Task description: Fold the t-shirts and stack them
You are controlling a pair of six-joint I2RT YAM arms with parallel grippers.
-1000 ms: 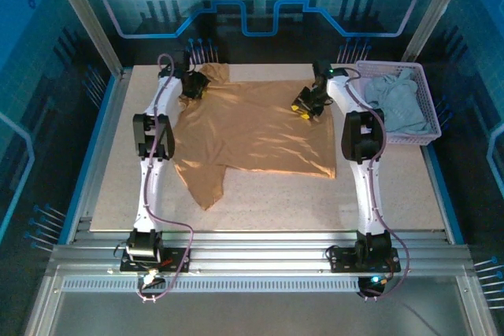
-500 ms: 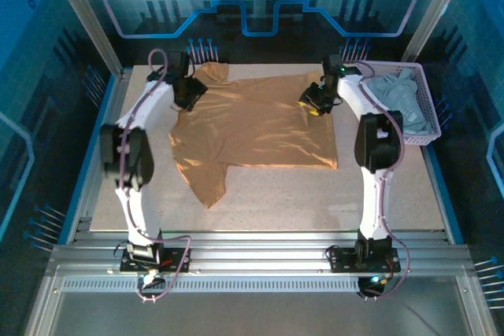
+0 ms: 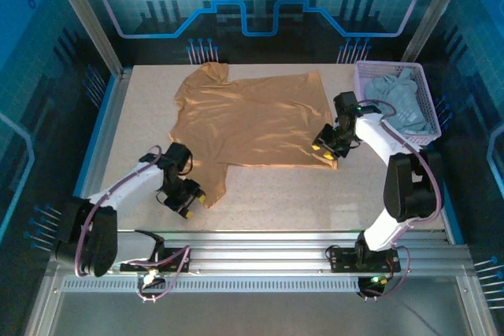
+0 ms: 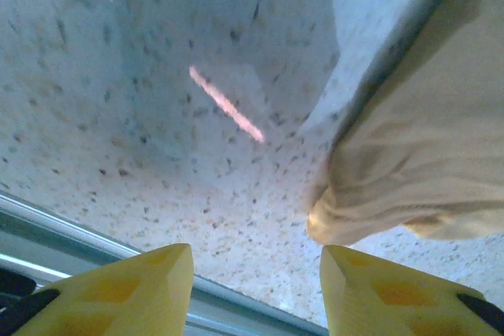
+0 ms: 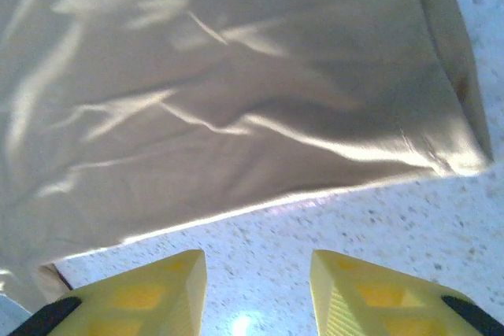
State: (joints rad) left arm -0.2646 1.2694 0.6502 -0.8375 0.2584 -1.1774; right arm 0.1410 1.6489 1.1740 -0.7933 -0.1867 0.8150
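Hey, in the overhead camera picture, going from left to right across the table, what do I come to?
First the left gripper, then the tan-orange cloth t-shirt spread out, the right gripper at its near right corner, then the lavender mesh basket holding a pale grey-blue t-shirt.

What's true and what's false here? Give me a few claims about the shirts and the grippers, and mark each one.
1. The tan shirt lies spread out on the table. True.
2. The grey-blue shirt lies folded on the table. False: it sits crumpled in the basket.
3. The right gripper clamps the tan shirt. False: it is open, empty, by the shirt's near hem.
4. The left gripper is open beside the shirt's near sleeve. True.
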